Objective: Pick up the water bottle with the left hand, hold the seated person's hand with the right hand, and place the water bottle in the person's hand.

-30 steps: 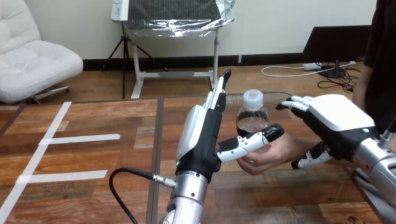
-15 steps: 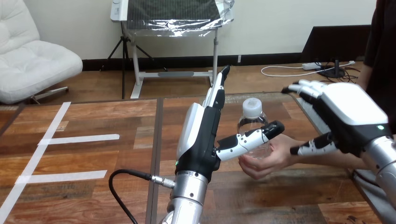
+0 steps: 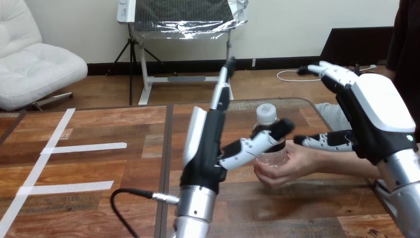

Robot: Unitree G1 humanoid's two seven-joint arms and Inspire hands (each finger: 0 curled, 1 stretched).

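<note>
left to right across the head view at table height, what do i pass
white tape strips → left hand → water bottle → right hand

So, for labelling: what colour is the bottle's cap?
White cap on the clear plastic water bottle, clearest in head view.

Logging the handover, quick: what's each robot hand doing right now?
Left robot hand: open, fingers straight, beside the water bottle.
Right robot hand: open, over the person's wrist.
</note>
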